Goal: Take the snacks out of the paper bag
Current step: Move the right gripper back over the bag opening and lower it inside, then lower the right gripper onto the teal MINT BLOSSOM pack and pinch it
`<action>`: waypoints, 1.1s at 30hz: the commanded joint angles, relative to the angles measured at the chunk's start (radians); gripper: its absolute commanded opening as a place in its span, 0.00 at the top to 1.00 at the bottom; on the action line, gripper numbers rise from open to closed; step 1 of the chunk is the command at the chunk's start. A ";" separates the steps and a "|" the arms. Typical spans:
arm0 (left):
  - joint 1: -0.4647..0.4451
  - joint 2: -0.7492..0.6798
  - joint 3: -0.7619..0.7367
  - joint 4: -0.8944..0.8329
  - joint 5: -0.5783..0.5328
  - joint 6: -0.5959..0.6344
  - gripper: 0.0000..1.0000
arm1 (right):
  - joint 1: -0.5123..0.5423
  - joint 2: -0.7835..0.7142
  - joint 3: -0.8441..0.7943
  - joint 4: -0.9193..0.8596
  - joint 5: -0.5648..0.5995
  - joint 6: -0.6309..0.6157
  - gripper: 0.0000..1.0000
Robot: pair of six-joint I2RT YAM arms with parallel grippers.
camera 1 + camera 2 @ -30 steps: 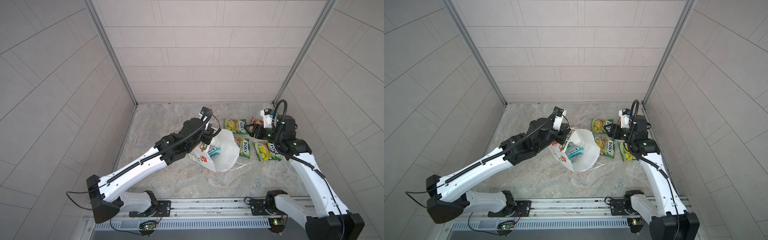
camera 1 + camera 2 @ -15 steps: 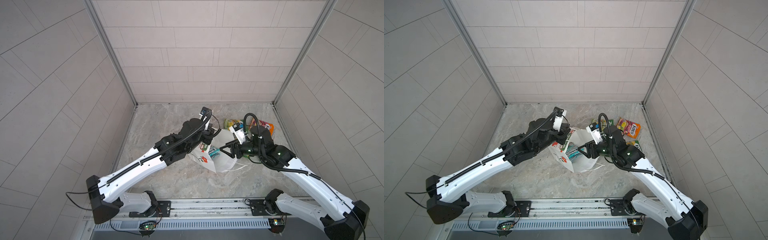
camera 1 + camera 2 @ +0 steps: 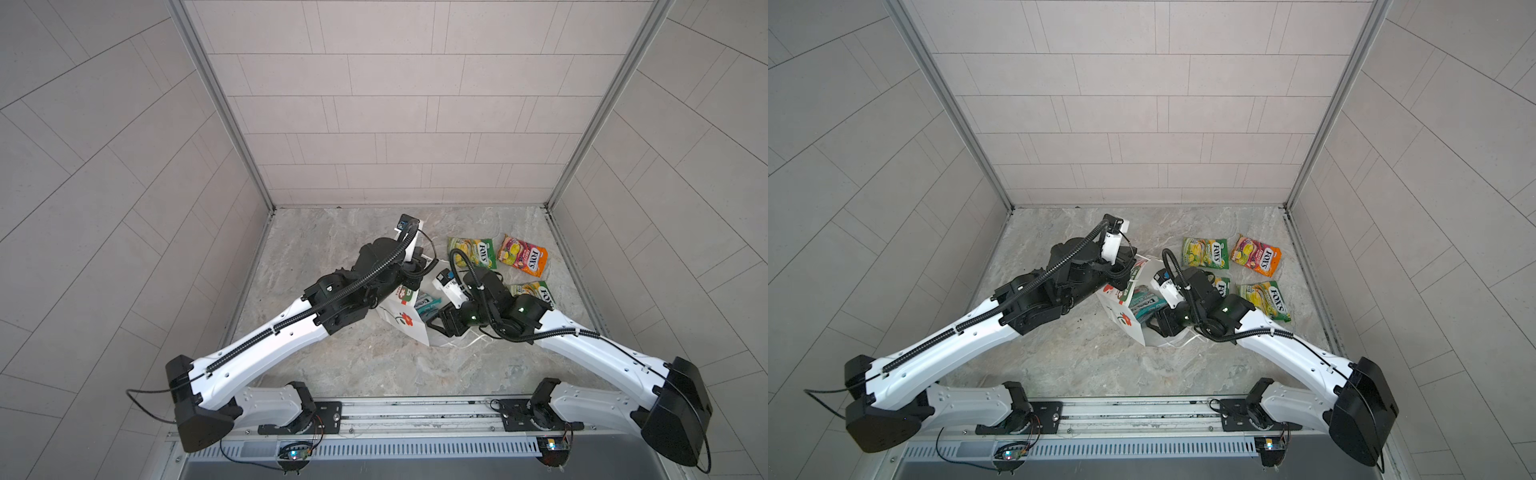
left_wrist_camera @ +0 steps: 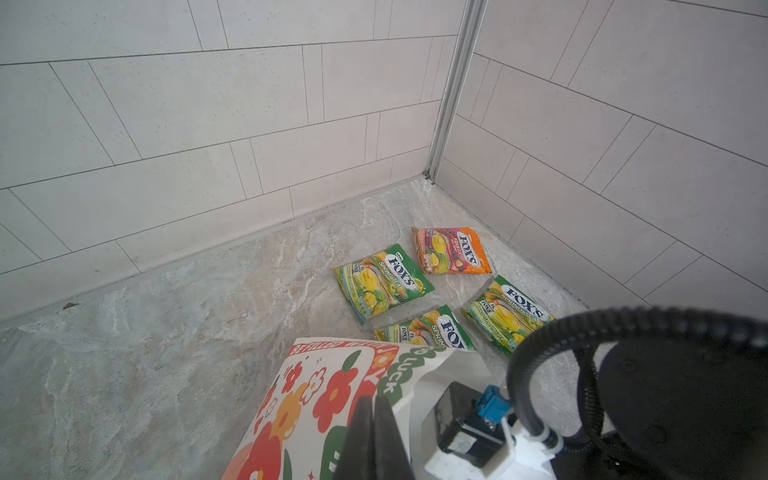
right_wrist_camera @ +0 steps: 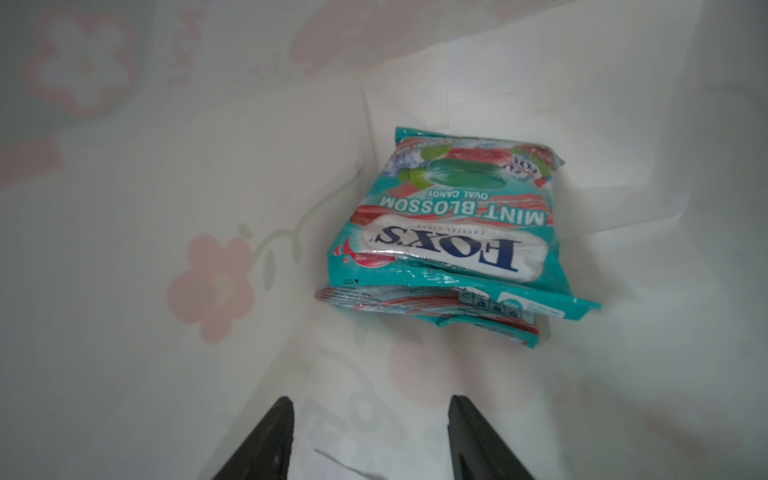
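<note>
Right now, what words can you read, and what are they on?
"FOX'S": teal packet, inside the bag.
"MINT BLOSSOM": teal packet.
"OVAL CANDY": teal packet.
"FOX'S": green packets.
"SPRING TEA": green packets.
"FOX'S": orange packet.
"BE FILLED WITH JOY": bag.
"LUCK": bag.
Fine print on the packets: too small to read.

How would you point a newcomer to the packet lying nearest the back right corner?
Find the back right corner of the marble table. Four packets lie flat there, right of the white paper bag; yours is the orange-pink packet nearest the corner. Its three neighbours are green-yellow packets.
</note>
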 commanded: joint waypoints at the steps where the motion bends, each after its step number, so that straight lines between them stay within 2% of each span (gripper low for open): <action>1: -0.002 -0.049 -0.019 0.029 -0.006 0.009 1.00 | 0.034 0.037 0.001 -0.024 0.082 -0.044 0.39; 10: -0.003 -0.096 -0.049 0.024 -0.002 -0.022 1.00 | 0.082 0.140 0.024 -0.067 0.264 -0.062 0.36; 17: -0.003 -0.104 -0.043 -0.006 -0.014 -0.046 1.00 | 0.081 0.215 0.081 -0.112 0.494 -0.085 0.33; 20: -0.003 -0.111 -0.049 -0.014 -0.018 -0.048 1.00 | 0.068 0.264 0.125 -0.112 0.528 -0.108 0.32; 26: -0.003 -0.113 -0.063 -0.015 -0.059 -0.052 1.00 | 0.034 0.355 0.234 -0.130 0.489 -0.086 0.33; 30: -0.003 -0.098 -0.064 -0.014 -0.074 -0.048 1.00 | -0.010 0.359 0.261 -0.116 0.321 -0.008 0.34; 33: -0.003 -0.084 -0.059 -0.007 -0.077 -0.045 1.00 | -0.029 0.351 0.236 -0.033 0.192 0.087 0.37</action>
